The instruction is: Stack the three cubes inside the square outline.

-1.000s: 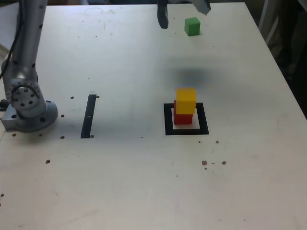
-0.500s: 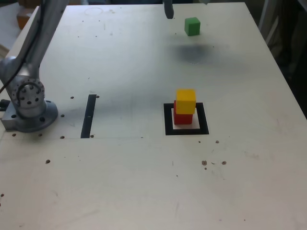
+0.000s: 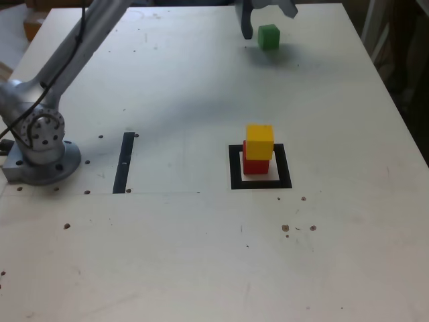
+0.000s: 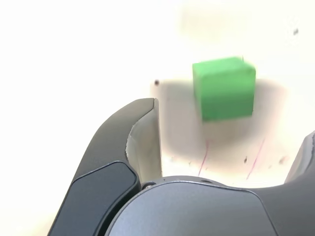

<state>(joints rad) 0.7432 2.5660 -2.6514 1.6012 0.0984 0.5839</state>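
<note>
While yellow cube point(image 3: 259, 140) sits on red cube point(image 3: 255, 164) inside square outline point(image 3: 261, 167), reaching for green cube point(image 3: 269, 36) at table's point(image 3: 201, 255) far edge; hand point(image 3: 267, 13) spread wide, empty, needs lowering around it.

Open pincer point(image 3: 267, 12) nears the green cube point(image 3: 269, 36) (yellow cube point(image 3: 259, 141) tops red cube point(image 3: 255, 164)).
</note>
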